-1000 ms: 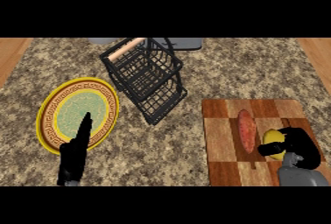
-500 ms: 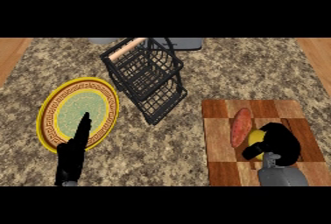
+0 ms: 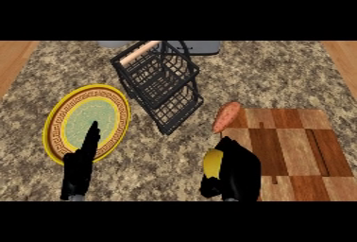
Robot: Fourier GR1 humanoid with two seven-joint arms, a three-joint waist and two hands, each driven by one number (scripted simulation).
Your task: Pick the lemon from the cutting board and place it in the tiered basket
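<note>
**Mostly hidden lemon in the right hand, off the board's left edge**

Only a yellow sliver of the lemon (image 3: 213,163) shows; the right hand (image 3: 233,172) curls round it and covers the rest, at the near left corner of the wooden cutting board (image 3: 293,146), over the speckled worktop (image 3: 279,75). The wrist behind that hand is cut off at the near edge. A reddish, elongated piece of food (image 3: 226,116), hard to name more closely, lies at the board's far left corner, partly over its edge. The black wire tiered basket (image 3: 159,82) stands tilted farther left, its far rim meeting a grey object (image 3: 202,46) that is cut off. Open worktop lies between hand and basket. The left hand (image 3: 80,163) rests at near left, fingers straight, pointing over the near rim of the yellow-rimmed green plate (image 3: 63,113).
</note>
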